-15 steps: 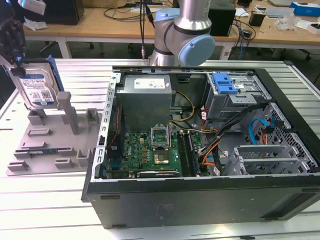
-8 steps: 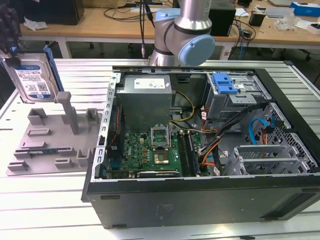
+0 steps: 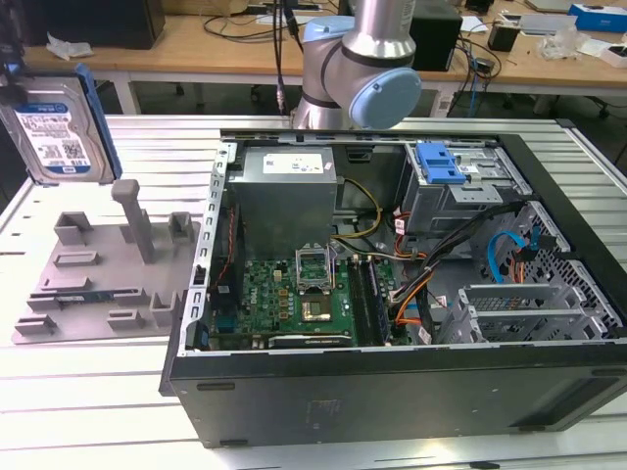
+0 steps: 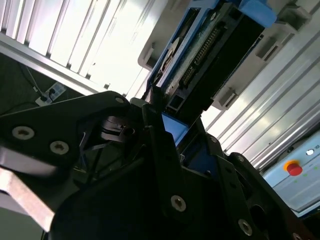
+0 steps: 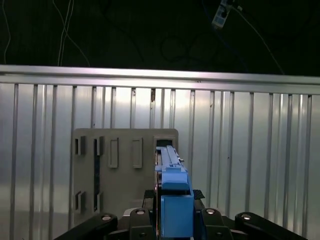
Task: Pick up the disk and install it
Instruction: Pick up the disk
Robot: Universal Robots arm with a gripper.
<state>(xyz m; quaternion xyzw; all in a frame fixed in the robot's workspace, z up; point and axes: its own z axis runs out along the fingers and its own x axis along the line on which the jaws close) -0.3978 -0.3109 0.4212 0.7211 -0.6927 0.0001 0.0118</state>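
- Lying open at the exterior view's right, the computer case [image 3: 392, 367] sits beside the grey fixture plate [image 3: 98, 284].
- The gripper [image 5: 173, 200] pinches the disk [image 3: 54, 132] upright above the plate; it is silver, blue-framed and white-and-blue labelled.

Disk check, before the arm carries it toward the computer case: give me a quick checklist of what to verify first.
1. Grip: ok. The tool is shut on the disk at its blue carrier.
2. Clearance from the grey fixture plate: ok. The disk hangs above it, apart.
3. Access to the computer case: ok. Its side is off and the interior is exposed.
4. Free slot in the drive cage: cannot tell.
5. Path past the cables: not ok. Black ones cross in front of the cage and might snag.
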